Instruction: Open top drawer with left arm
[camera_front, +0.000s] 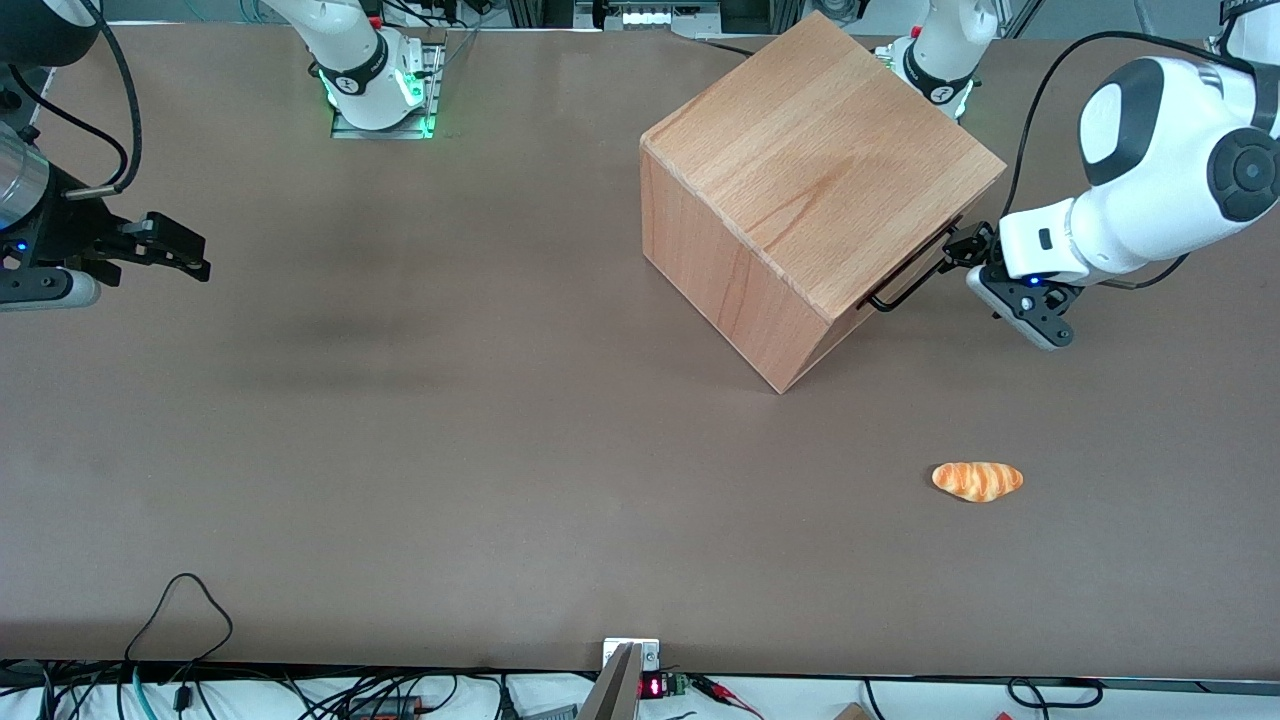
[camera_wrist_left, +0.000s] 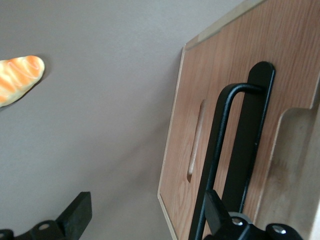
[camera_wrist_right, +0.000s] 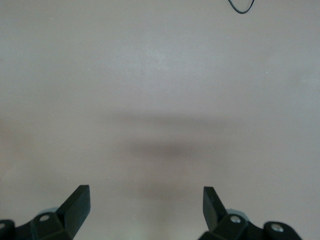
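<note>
— Beech box (camera_front: 800, 180), drawer (camera_wrist_left: 220, 125) shut?
— Yes, flush. My gripper (camera_front: 962, 250) sits at its handle (camera_front: 910, 278), fingers (camera_wrist_left: 75, 212) spread, one either side, gripping nothing.

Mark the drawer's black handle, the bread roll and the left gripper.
black handle (camera_wrist_left: 216, 150), left wrist view, on the bar's shaft.
bread roll (camera_front: 977, 480), front view, on its middle.
left gripper (camera_front: 962, 250), front view, open, at the handle.

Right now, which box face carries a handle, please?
The face toward the working arm: its black bar handle, at the open end effector; others are plain.
</note>
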